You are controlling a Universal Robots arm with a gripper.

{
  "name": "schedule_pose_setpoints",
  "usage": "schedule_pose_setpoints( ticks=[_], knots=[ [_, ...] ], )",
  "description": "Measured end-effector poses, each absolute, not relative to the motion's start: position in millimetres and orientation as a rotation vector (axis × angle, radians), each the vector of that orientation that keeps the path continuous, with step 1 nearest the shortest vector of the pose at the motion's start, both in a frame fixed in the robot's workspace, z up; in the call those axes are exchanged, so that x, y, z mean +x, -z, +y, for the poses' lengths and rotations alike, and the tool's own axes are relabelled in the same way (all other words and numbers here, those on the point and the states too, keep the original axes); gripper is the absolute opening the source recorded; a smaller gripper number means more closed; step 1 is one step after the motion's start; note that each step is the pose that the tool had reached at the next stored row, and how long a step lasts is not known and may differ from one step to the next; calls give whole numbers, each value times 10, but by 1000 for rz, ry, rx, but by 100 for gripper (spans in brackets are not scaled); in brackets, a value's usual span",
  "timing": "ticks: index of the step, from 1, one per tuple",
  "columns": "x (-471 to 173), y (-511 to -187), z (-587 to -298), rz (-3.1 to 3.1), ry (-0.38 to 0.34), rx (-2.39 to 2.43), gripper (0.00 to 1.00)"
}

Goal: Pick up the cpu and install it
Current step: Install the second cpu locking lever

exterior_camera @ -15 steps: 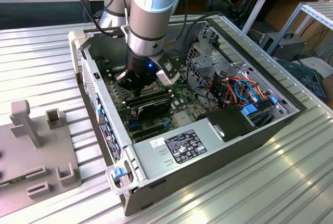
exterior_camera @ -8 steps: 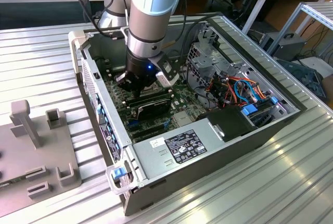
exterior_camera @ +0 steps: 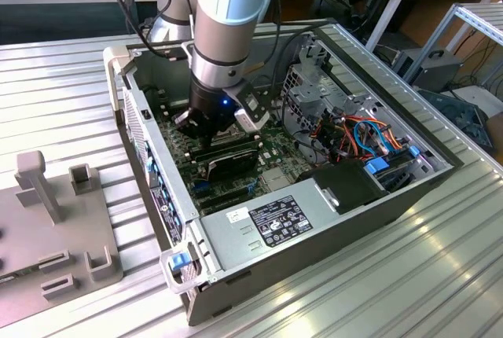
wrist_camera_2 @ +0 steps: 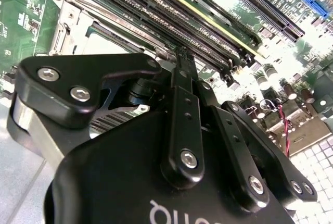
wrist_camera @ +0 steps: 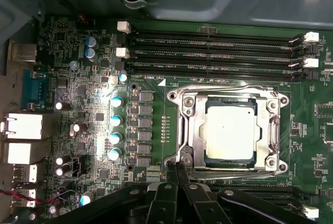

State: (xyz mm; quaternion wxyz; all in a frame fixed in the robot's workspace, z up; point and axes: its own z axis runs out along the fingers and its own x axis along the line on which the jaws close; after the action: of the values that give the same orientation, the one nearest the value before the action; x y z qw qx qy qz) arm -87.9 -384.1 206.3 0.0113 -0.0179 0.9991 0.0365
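The arm reaches down into the open computer case (exterior_camera: pixel 330 196) that lies on the ribbed metal table (exterior_camera: pixel 71 86), its gripper (exterior_camera: pixel 196 124) low over the green motherboard (exterior_camera: pixel 271 157); in the first wrist view the cpu (wrist_camera: pixel 230 132), a flat square with a dull silver top, sits inside the metal-framed socket (wrist_camera: pixel 183 130), whose frame runs all round it; the gripper (wrist_camera: pixel 176 168) shows there with its two black fingers pressed together, tips touching and nothing between them, poised at the socket's corner just beside the chip and not on it; in the second wrist view the gripper (wrist_camera_2: pixel 182 57) is likewise drawn narrow to a closed point, hanging close over the long black memory slots (wrist_camera_2: pixel 208 31) that run alongside the socket; the slots (wrist_camera: pixel 208 52) lie in parallel rows on the far side of the chip; off to the exterior view's left a grey plastic fixture (exterior_camera: pixel 55 228) stands on the table, well apart from the case.
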Motion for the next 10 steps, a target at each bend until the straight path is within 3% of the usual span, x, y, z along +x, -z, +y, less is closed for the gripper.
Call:
schedule_pose_setpoints(
  ticks=[10],
  knots=[
    [-881,-2021,-3837,3116,-114,-56,11]
  ],
)
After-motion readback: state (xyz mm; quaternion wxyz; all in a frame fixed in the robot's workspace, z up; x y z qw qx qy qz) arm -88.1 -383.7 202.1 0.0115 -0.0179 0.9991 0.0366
